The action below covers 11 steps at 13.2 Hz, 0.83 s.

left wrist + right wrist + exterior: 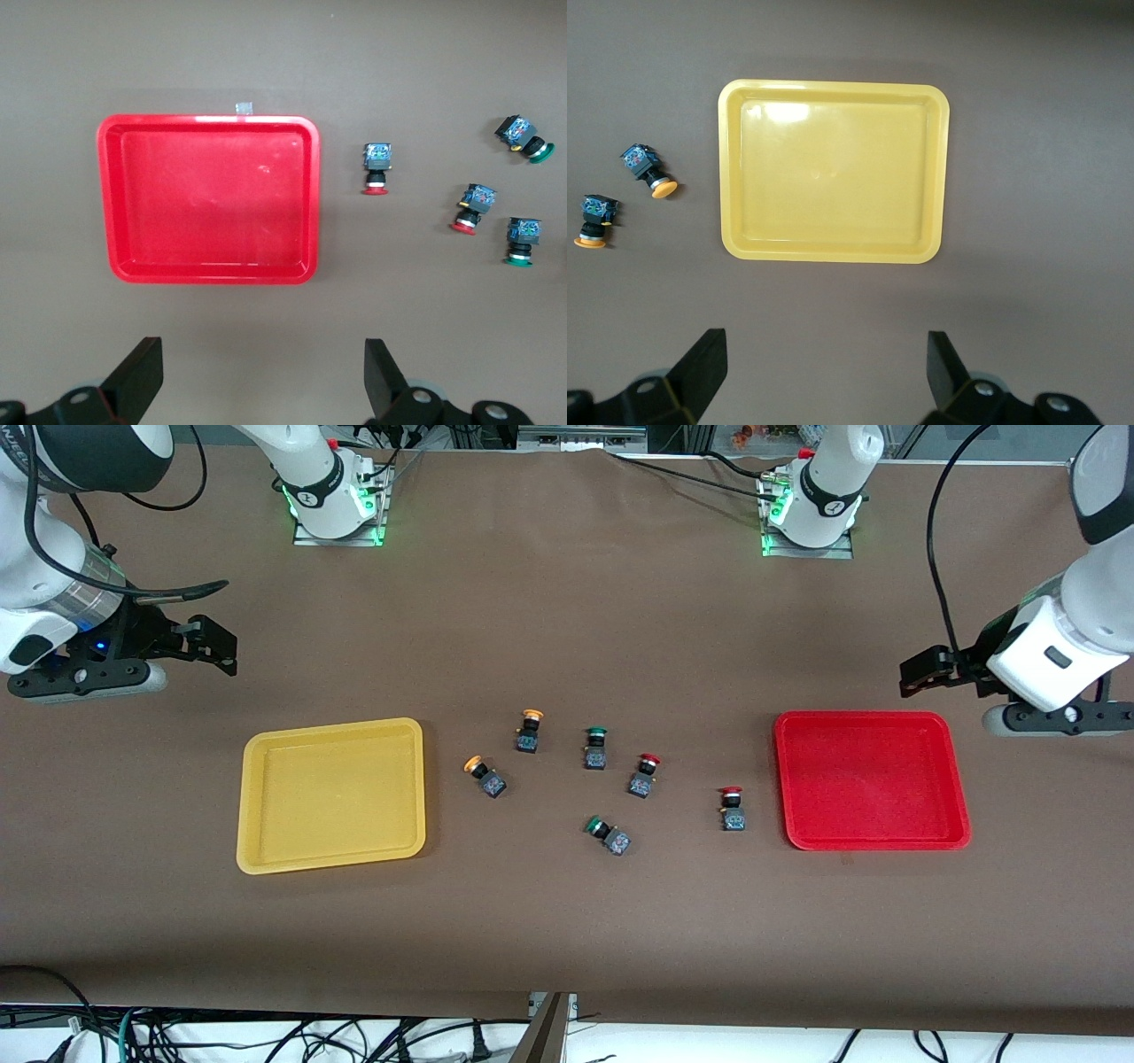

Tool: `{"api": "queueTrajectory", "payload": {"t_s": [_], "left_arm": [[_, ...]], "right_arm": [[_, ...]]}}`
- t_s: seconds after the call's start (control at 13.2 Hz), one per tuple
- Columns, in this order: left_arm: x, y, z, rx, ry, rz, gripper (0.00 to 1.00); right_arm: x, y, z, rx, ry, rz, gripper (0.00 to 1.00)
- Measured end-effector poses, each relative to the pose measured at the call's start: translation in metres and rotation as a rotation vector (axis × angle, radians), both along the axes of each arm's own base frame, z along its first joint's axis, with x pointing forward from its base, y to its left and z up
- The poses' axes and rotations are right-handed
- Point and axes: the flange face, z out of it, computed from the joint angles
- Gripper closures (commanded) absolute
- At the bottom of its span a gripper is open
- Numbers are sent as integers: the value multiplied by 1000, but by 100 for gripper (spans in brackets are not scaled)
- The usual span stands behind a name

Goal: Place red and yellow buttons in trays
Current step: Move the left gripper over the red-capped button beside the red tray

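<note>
Just kicking off, looks like the left arm's already moving and only the right one's parked. Got the right gripper (217, 651) hanging mid-height at the frame edge toward the right arm's end, above bare table just up-frame of the shallow yellow plastic tray (332, 806). Same deal for the left gripper (921, 671) at the other edge, up-frame of the shallow red plastic tray (873, 779). Spread wide in both wrist views, gripping nothing at all. That way each wrist camera takes in its own tray plus the nearest buttons.

Sitting in a loose bunch mid-frame between the trays:
- two yellow-capped push buttons with dark blocky bodies (529, 731) (485, 776), close to the yellow tray
- two red-capped push buttons (644, 776) (732, 809), the second near the red tray
- two green-capped push buttons (595, 747) (607, 834) mixed in, presumably decoys

Makes sense as a colour-to-nearest-tray split, one arm per side. Zero buttons in either tray, so nothing done yet.

Hard-to-see stuff:
- can't tell for sure whether the buttons lie tipped over or stand upright
- no reds or greens in the right wrist view, no yellows in the left one
- both arms chopped off by the frame edges
- some tiny grey tab at the red tray's rim in the left wrist view, no clue what
</note>
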Motion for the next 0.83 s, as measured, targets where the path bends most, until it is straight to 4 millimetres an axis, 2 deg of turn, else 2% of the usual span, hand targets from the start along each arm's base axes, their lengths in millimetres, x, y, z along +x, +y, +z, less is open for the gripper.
{"api": "queueTrajectory", "payload": {"t_s": [0.15,0.45,0.68,0.83], "left_arm": [[10,-23,-20,-2,-4,-33,0],[32,-89,-80,-10,-15,-51,0],[51,-126,-135,-77,-33,-44,0],[56,-152,-181,-80,-21,-68,0]], "right_arm": [[0,0,0,0,0,0,0],[0,0,0,0,0,0,0],[0,0,1,0,-1,0,0],[0,0,1,0,-1,0,0]]}}
